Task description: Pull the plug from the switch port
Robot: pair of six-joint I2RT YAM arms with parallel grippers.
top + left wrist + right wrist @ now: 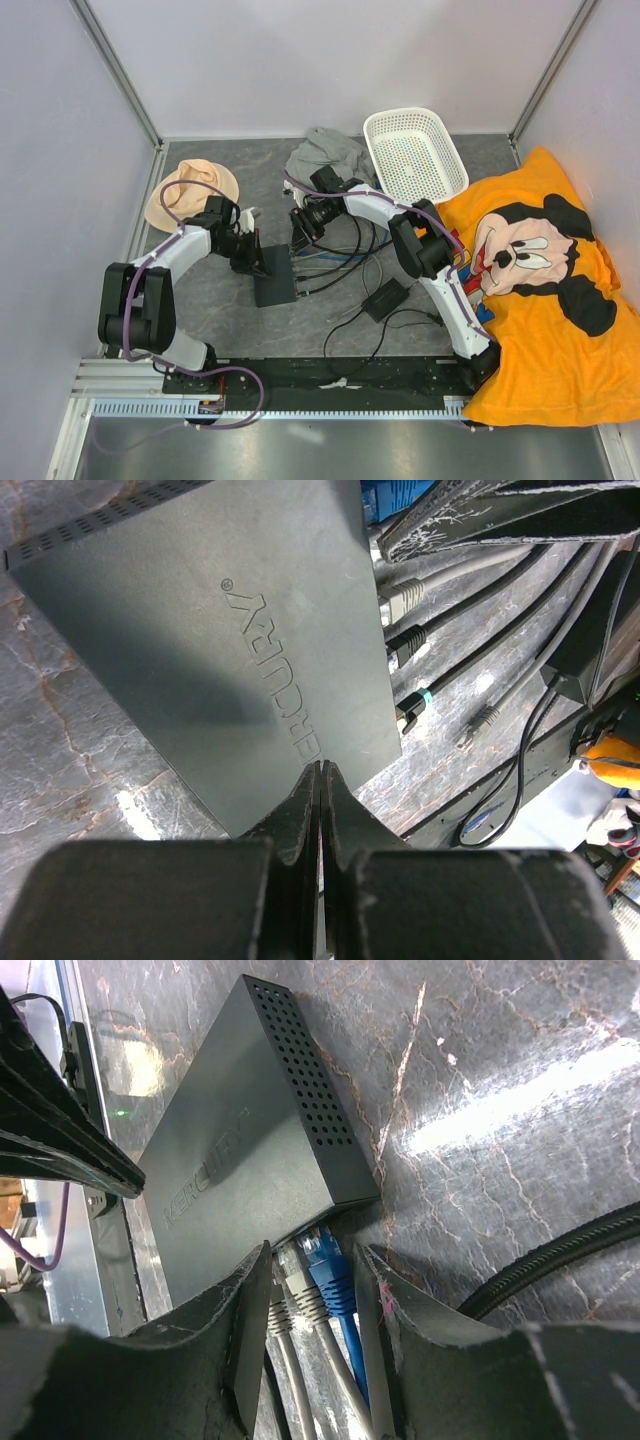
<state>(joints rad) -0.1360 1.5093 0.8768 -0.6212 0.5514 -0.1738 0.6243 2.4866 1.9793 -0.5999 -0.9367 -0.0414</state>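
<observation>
The switch (pixel 275 283) is a flat black box lying on the dark marble-patterned table; it also fills the left wrist view (pixel 220 630). My left gripper (pixel 320 767) is shut with nothing in it, its tips pressed on the switch's top near one edge. In the right wrist view, a blue plug (pixel 330 1260) and a grey plug (pixel 296 1282) sit side by side in the switch port row (pixel 318 1228). My right gripper (pixel 311 1252) is open and straddles both plugs, with a gap showing beside the blue one. Another grey plug (pixel 270 1312) shows just inside the left finger.
More cables run from the switch's side (pixel 410 640) toward a small black power brick (pixel 385 298). A white basket (pixel 415 150), a grey cloth (pixel 322 150) and a tan hat (pixel 190 195) lie at the back. An orange cartoon-print cloth (pixel 540 290) covers the right.
</observation>
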